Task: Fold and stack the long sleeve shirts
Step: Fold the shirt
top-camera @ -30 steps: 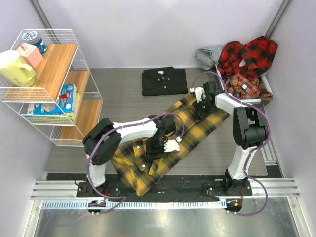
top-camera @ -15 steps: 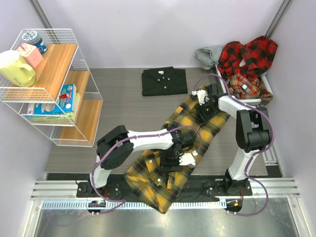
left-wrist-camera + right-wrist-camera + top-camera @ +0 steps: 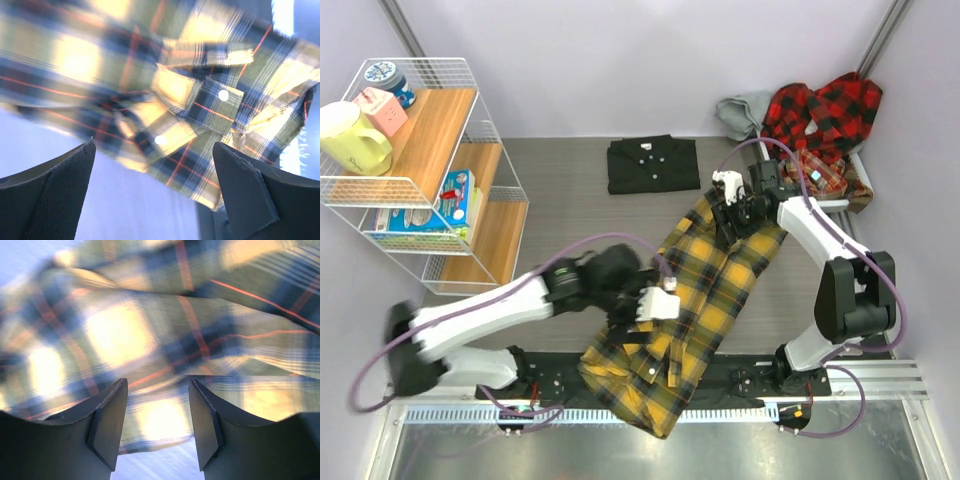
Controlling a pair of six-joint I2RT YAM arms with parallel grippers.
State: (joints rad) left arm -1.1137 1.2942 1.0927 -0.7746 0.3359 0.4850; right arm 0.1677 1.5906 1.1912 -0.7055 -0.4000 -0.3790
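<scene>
Counting — one yellow shirt [image 3: 710,290], one black shirt [image 3: 653,165] | left tool [image 3: 154,147], right tool [image 3: 157,385] apparently apart

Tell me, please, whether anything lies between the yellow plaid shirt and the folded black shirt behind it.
Nothing visible does. Only bare table separates the yellow plaid shirt from the folded black shirt. The right pincer is over the yellow shirt's far end, not in that gap.

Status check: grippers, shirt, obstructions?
Left gripper open, right gripper open, both over yellow plaid shirt. Shirt spread diagonally, near end draped over the front rail. Folded black shirt sits apart behind it.
</scene>
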